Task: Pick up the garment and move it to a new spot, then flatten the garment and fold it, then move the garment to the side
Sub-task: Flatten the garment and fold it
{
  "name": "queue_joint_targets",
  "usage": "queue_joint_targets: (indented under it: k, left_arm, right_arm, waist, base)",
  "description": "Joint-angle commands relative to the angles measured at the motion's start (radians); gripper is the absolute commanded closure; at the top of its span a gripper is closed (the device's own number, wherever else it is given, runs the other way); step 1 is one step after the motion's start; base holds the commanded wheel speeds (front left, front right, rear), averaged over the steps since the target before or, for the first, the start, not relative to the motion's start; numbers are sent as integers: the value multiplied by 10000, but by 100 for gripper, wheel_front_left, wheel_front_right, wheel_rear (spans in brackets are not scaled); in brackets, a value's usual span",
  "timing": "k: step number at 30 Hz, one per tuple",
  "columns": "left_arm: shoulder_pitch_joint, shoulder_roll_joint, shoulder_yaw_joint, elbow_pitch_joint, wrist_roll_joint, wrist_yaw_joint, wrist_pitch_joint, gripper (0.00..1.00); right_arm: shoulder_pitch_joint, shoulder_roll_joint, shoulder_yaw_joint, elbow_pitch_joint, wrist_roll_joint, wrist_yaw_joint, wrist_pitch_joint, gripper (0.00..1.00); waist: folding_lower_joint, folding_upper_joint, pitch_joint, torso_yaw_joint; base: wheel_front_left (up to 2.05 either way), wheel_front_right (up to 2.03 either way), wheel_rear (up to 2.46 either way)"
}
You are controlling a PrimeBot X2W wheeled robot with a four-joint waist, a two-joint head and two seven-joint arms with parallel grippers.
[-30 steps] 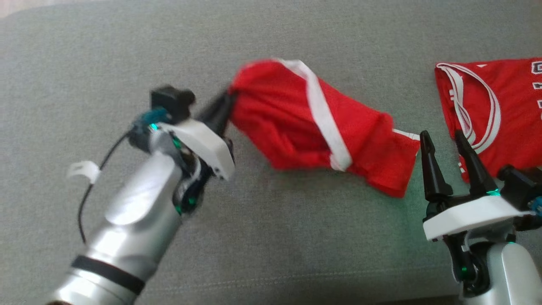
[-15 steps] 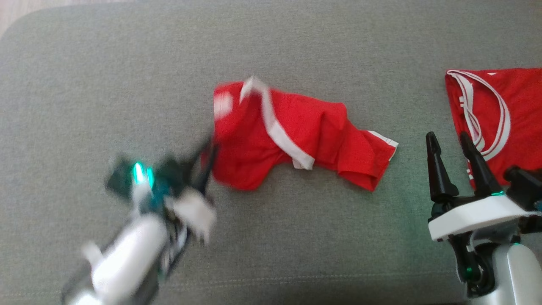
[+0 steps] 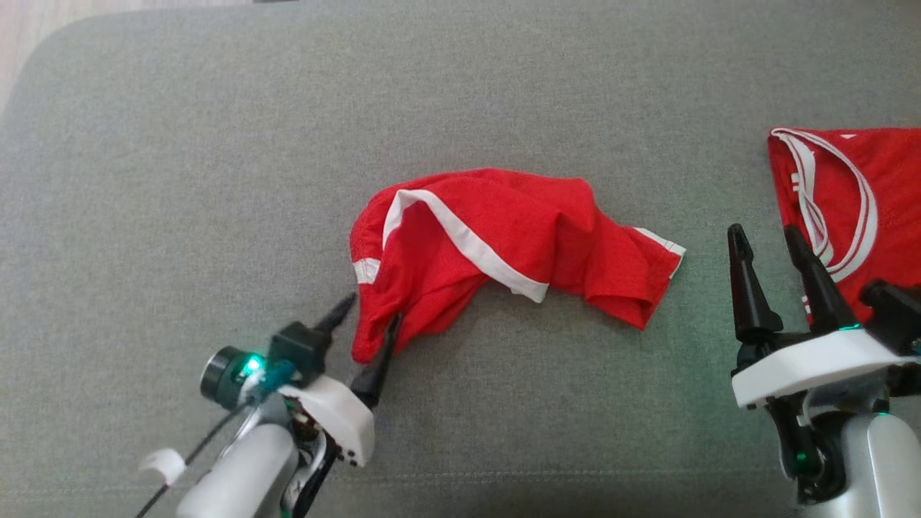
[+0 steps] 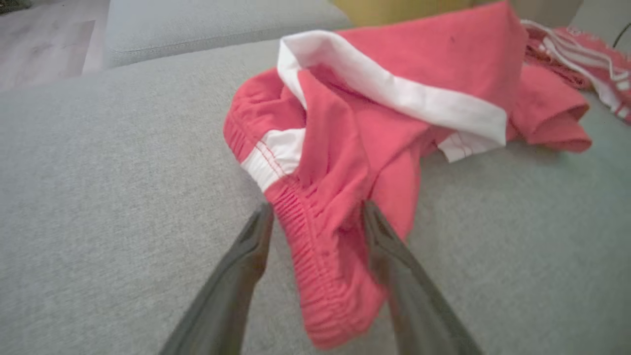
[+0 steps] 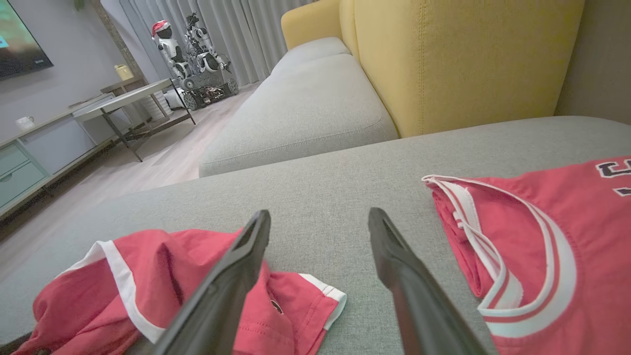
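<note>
Calling the move done. Got shorts (image 3: 504, 230) crumpled, left gripper (image 3: 373, 308) spread astride their waistband (image 4: 308, 241), probably not pinching, right gripper (image 3: 762, 232) spread empty beside them. Leaves flattening, folding, shifting aside.

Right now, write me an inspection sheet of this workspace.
Surface: grey fabric cushion, flat; two garments on it.
Job's things: red shorts, crumpled mid-cushion, not yet flattened or folded.
Clutter: red jersey with white trim, lying apart from the shorts on the robot's right.
Grippers: left gripper open, its fingers astride the shorts' waistband; right gripper open, holding nothing, between shorts and jersey.
Cables: black cable with a white tie, running along the left forearm.
Surroundings: yellow sofa back, another grey cushion, wooden floor, a table, parked robots farther off.
</note>
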Motion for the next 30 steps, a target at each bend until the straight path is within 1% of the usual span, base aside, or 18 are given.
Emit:
queue_joint_targets:
  k: [1,2,3,5,11,14,18,19,24,30]
  left_arm:
    - [-78,86,684,-343,-239,-50,-54,0]
    - [-9,40,904,-441,-395,-70,-54,0]
    - [-9,40,904,-441,-395,-70,-54,0]
    - [148,5,1322,-693,-618,-40,-54,0]
    - [670,101,2429,-1667,-1159,275,-54,0]
    - [915,345,2853,-2151,-1379,521,-49,0]
    - [1307,826,3421,-2928,-1587,980,152,0]
    - [1552,1081,3667,-3370,-1620,1244,277,0]
    - [2099,1489,3892,-4235,-1646,1621,655,0]
    - [2326,1635,3876,-4779,-1603,1841,909,0]
  right_arm:
    - [-217,-47,259,-431,-7,-9,-24,0]
    - [-212,-47,269,-447,-25,-9,-37,0]
    - [-212,-47,269,-447,-25,-9,-37,0]
    - [-180,-47,295,-473,-78,-9,-53,0]
    - [-51,-47,390,-556,-375,-9,-53,0]
    - [25,-47,412,-570,-532,-9,-16,0]
    - [161,-47,416,-573,-634,-9,38,0]
    - [215,-47,436,-589,-718,-9,72,0]
    - [329,-47,437,-580,-785,-9,135,0]
    - [350,-47,434,-575,-805,-9,183,0]
  waist:
    - [0,0,-112,-6]
    - [0,0,-164,-6]
    - [0,0,-164,-6]
    - [0,0,-297,8]
    - [0,0,-670,128]
    - [0,0,-845,211]
    - [0,0,-1065,298]
    - [0,0,-1131,327]
    - [0,0,-1229,381]
    - [0,0,-1228,398]
  base:
    - [0,0,0]
    - [0,0,0]
    - [0,0,0]
    - [0,0,0]
    - [0,0,0]
    - [0,0,0]
    - [0,0,0]
    - [0,0,0]
    - [0,0,0]
    - [0,0,0]
